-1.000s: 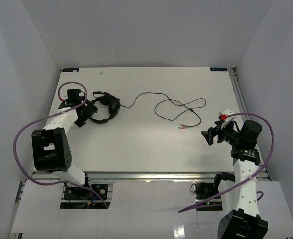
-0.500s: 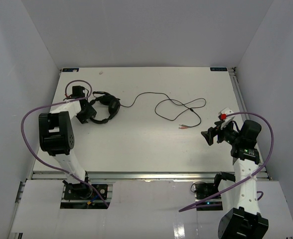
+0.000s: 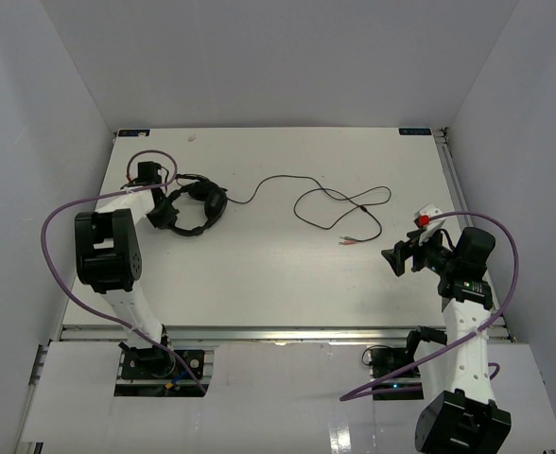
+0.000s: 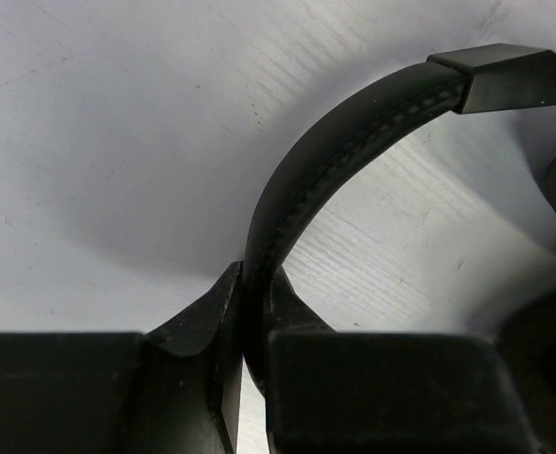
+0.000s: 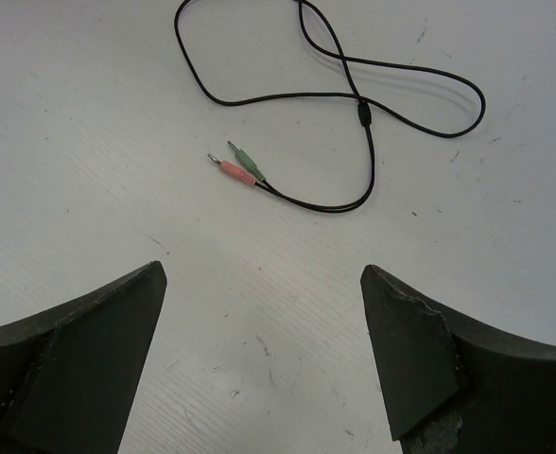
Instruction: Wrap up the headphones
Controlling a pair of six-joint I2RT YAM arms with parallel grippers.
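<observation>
1. Headphones [image 3: 212,200], upper left of the top view: probably light, with a springy headband [image 4: 354,137] pinched between the left gripper [image 4: 250,317] fingers.
2. Cable [image 5: 363,113]: limp and tangle-prone; best taken near the plugs [image 5: 240,168]. Right gripper [image 5: 264,274] spread, empty.

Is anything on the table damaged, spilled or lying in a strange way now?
Nothing looks damaged or spilled. The only untidy thing is the cable of the headphones: it sprawls in loose loops across the table, its plugs lying free before the open right gripper. The left gripper is shut on the headband.
</observation>
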